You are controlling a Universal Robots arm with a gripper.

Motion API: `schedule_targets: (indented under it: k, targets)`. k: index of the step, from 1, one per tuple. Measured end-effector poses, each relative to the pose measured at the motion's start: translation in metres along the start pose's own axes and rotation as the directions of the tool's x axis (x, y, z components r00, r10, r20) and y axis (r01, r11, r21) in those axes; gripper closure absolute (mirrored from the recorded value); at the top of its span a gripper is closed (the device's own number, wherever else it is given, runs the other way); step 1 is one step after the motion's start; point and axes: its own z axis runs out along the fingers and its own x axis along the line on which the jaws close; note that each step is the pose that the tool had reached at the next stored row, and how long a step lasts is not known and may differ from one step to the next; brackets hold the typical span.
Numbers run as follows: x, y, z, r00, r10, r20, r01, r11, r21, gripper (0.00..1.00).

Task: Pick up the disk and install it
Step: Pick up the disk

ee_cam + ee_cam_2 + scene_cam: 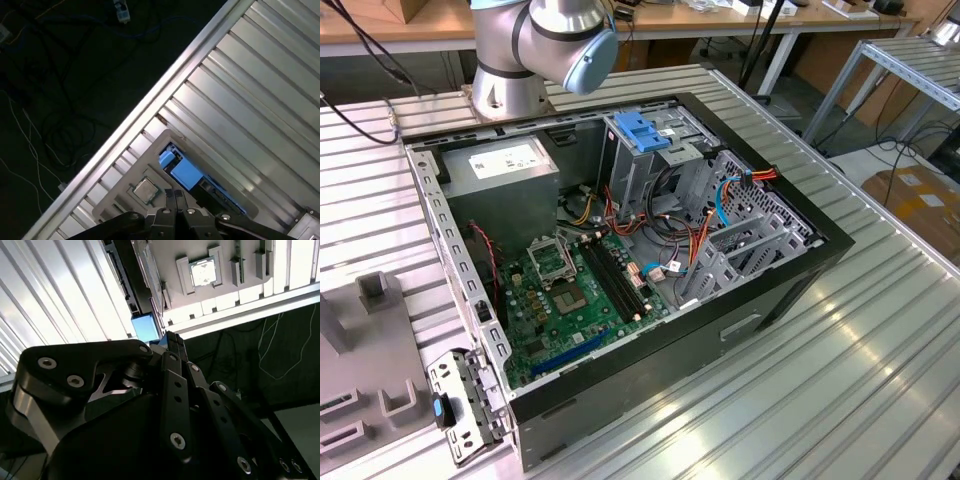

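Tool [175, 193] closed, hovering above disk [184, 173]

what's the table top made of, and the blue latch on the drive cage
Table top: looks like bare metal, probably aluminium; ribbed slats with bright glare.
Latch: seems moulded plastic; even light-blue colour, matte, no metallic shine.

An open black metal computer case [760, 330] is lying on the ribbed aluminium bench [850, 390], exposing a green motherboard [570, 290]; a grey power-supply box [500, 168] is sitting inside.
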Motion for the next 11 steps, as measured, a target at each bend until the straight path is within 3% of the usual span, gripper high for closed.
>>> schedule_targets:
  k: [3,6,8,11]
  targets:
    - [0.0000,0.0000,0.0000,0.9978,-0.067,-0.0024,0.067,0.9978,0.0039,0.89]
    - [0.0000,0.0000,0.0000,0.9930,-0.118,-0.0044,0.118,0.9929,0.0069,0.89]
    - [0.0000,0.0000,0.0000,0.9871,-0.160,-0.0062,0.160,0.9871,0.0092,0.89]
    - [0.0000,0.0000,0.0000,0.9832,-0.182,-0.0069,0.182,0.9832,0.0107,0.89]
